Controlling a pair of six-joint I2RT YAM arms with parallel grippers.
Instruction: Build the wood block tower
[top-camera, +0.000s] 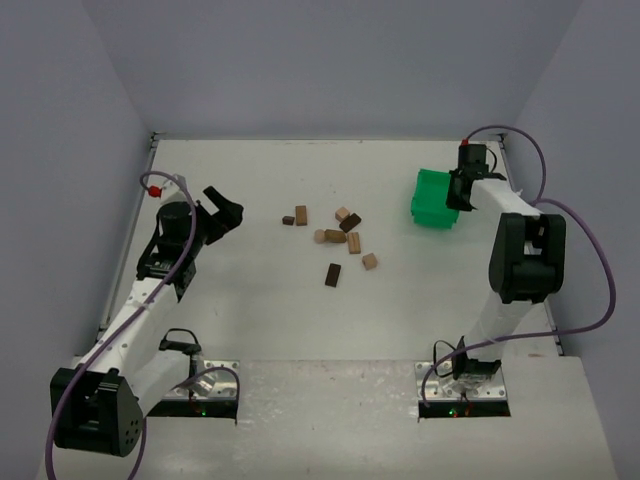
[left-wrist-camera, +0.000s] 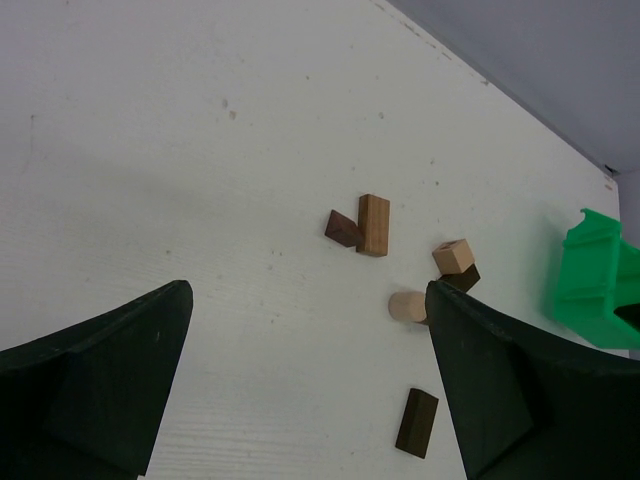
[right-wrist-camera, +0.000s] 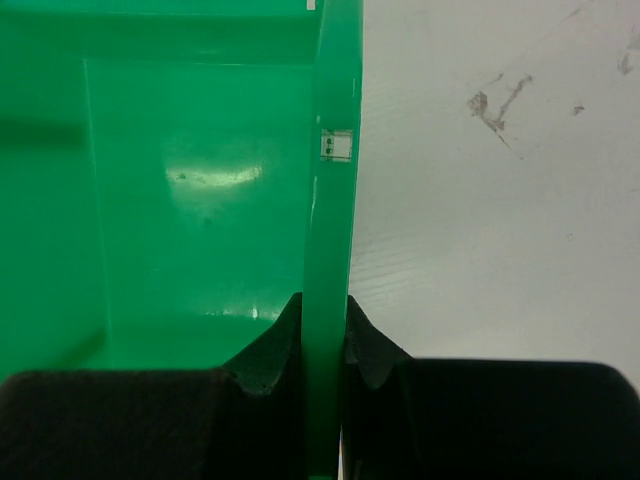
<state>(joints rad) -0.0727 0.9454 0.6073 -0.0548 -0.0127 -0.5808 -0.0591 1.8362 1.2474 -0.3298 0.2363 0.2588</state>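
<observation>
Green plastic, smooth and glossy, filled the left half of the right wrist view. The right gripper (right-wrist-camera: 325, 345) pinched the thin upright wall of the green bin (right-wrist-camera: 200, 180), one finger inside and one outside, at the far right of the table (top-camera: 250, 330). What showed of the bin's inside held no blocks. The left gripper (left-wrist-camera: 305, 295) hung with its fingers spread wide and nothing between them, to the left of the wooden blocks (top-camera: 335, 237). These lay loose around the table's middle, none stacked, so the tower looked not yet begun.

The step in hand seemed to be letting go of the green bin. Picking up a base piece would go best with a descent from above onto an isolated piece, such as the dark rectangular block (top-camera: 332, 275) lying apart from the rest. Closing across its narrow width would keep its flat faces level. The tan cylinder (left-wrist-camera: 407, 306) and the tan cube (left-wrist-camera: 452, 256) sat close against neighbours and would be harder to lift without nudging them.

The blocks were matte, crisp-edged wood in light tan and dark brown: cubes, short bars and one cylinder that could roll. The table was white and faintly scuffed.
</observation>
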